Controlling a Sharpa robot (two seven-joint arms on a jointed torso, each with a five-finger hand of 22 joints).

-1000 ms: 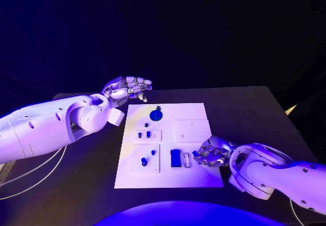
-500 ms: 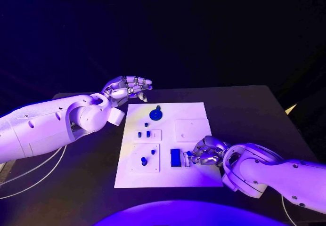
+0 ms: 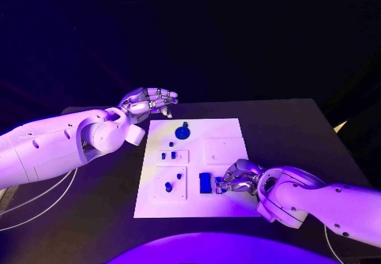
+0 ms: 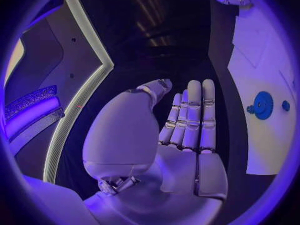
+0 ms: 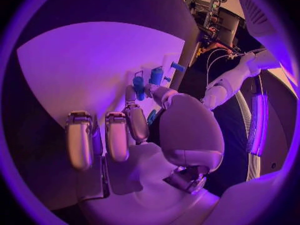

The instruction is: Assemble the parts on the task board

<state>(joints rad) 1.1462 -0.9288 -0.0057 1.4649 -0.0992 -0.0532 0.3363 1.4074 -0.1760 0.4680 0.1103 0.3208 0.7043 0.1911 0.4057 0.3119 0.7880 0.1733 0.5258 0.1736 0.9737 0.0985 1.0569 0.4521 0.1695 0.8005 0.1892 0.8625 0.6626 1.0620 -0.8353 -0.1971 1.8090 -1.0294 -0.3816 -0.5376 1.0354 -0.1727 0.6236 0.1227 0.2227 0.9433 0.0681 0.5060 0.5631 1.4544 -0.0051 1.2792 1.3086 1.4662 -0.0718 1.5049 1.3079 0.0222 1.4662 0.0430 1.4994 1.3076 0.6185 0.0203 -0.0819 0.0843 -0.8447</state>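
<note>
While you check the last second, note the drift: your right hand (image 3: 238,177) has crept leftward across the task board (image 3: 226,129) toward the blue block (image 3: 206,183).
Change: right hand now sits just beside the block's slot, closer than a second ago; forearm has come further onto the board's near right corner.
Right fingers: curled in narrow over the board; head view suggests a small blue piece at the fingertips, but you cannot tell for sure if anything is pinched. In the right wrist view the fingers (image 5: 116,135) point down at the board with blue parts (image 5: 156,75) beyond them.
Left hand: your left hand (image 3: 149,102) has not moved, hovering off the board's far left corner, fingers loosely curled, holding nothing; in the left wrist view the fingers (image 4: 190,112) lie straight and close together.
Parts: blue gear (image 3: 183,132) at the far end of the board, two small pegs (image 3: 168,157) mid-left, oval pieces (image 3: 169,187) near-left, all untouched.
Meaning: looks like you are lining up an insertion next to the block; assembly is well along, most parts are seated.
Risk: hand hides the target slot.
</note>
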